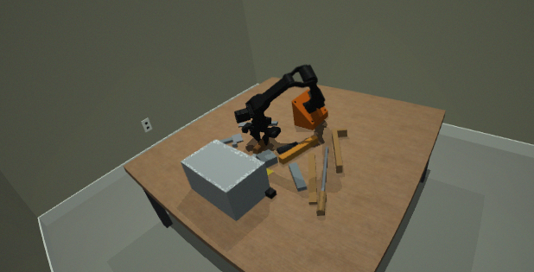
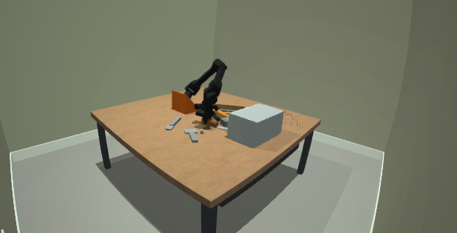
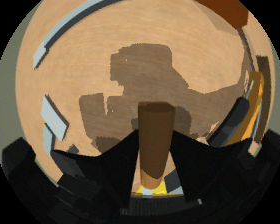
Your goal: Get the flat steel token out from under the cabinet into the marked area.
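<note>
The pale grey cabinet (image 1: 251, 187) (image 2: 255, 131) stands on the table. The steel token is not visible. A yellow patch of the marked area (image 1: 270, 172) (image 3: 160, 188) shows in front of the cabinet, mostly hidden. My gripper (image 1: 261, 143) (image 2: 206, 121) (image 3: 152, 132) points down, low over the table in front of the cabinet. It is shut on a brown wooden handle (image 3: 156, 120) (image 1: 257, 148). A small pale piece shows beyond the handle's far end in the wrist view; whether it is joined to the handle is unclear.
A grey block (image 1: 266, 157) lies beside the cabinet front. An orange bar (image 1: 298, 149), a grey bar (image 1: 297, 177), a wooden strip (image 1: 312, 179), a long rod (image 1: 325, 172) and an L-shaped wooden piece (image 1: 337, 153) lie near. A grey T-shaped piece (image 2: 192, 135) lies on the other side.
</note>
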`<state>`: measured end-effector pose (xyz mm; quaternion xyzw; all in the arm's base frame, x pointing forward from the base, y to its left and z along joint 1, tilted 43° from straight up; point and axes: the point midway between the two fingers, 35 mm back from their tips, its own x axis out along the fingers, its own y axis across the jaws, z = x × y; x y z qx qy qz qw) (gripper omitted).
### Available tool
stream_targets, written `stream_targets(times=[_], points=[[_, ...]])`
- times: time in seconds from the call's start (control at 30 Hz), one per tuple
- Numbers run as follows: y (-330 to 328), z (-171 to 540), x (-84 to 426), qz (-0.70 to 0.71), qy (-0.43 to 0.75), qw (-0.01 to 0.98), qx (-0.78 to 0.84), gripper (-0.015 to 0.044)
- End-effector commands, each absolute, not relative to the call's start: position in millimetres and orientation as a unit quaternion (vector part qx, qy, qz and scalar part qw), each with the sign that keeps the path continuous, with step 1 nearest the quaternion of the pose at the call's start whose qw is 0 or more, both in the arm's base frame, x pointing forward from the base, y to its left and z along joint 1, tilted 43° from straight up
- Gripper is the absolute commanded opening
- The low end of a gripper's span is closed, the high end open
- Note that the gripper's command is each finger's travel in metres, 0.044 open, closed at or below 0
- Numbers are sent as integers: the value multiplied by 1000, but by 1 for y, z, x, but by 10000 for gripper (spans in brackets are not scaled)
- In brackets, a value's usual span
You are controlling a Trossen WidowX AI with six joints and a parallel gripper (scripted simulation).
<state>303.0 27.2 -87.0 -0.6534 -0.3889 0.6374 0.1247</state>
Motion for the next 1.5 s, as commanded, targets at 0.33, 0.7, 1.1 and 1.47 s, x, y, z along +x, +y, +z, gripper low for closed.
stream_targets(times=[0.33,0.7,1.1,1.47], points=[[20,-91,284,638,-389,126,-652,0],[14,-94,269,639,-389,126,-652,0],[7,-98,251,639,-389,125,-652,0],[1,-102,237,639,-388,125,-652,0]])
